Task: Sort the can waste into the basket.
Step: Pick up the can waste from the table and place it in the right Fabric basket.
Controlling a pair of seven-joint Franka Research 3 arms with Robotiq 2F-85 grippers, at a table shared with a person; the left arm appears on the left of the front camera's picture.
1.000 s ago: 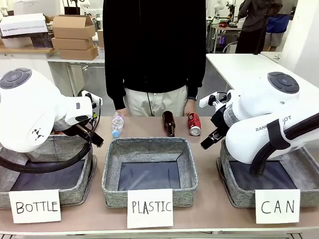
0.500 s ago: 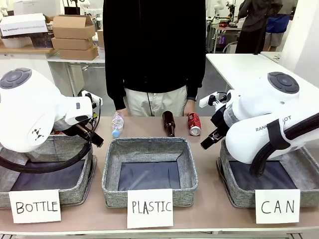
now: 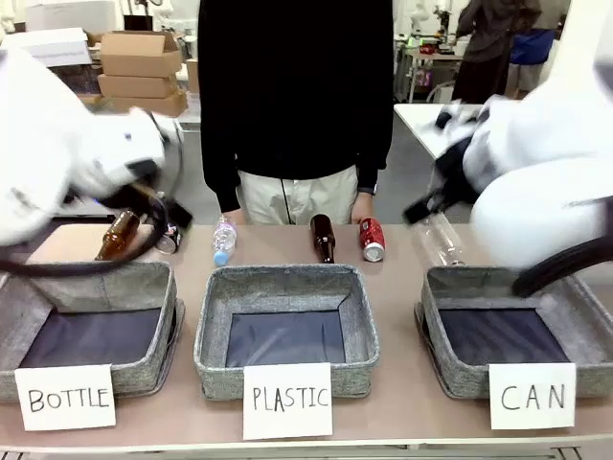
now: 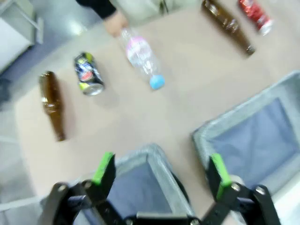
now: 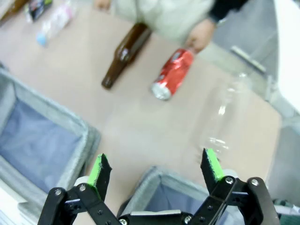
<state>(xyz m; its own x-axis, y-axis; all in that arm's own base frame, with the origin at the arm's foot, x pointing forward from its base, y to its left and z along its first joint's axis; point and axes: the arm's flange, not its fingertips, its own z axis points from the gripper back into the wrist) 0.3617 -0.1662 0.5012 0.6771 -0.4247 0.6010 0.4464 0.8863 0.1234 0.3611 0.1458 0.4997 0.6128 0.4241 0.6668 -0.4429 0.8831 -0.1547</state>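
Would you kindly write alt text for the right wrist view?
The open right gripper hovers above the CAN basket; beyond lie a red can, a brown bottle and a clear bottle on the table.

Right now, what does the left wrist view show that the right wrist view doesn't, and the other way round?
Only the left wrist view shows the dark can clearly, beside a brown bottle, and the open left gripper. Only the right wrist view shows the empty clear bottle and the open right gripper. Both show the red can, another brown bottle and the blue-capped bottle.
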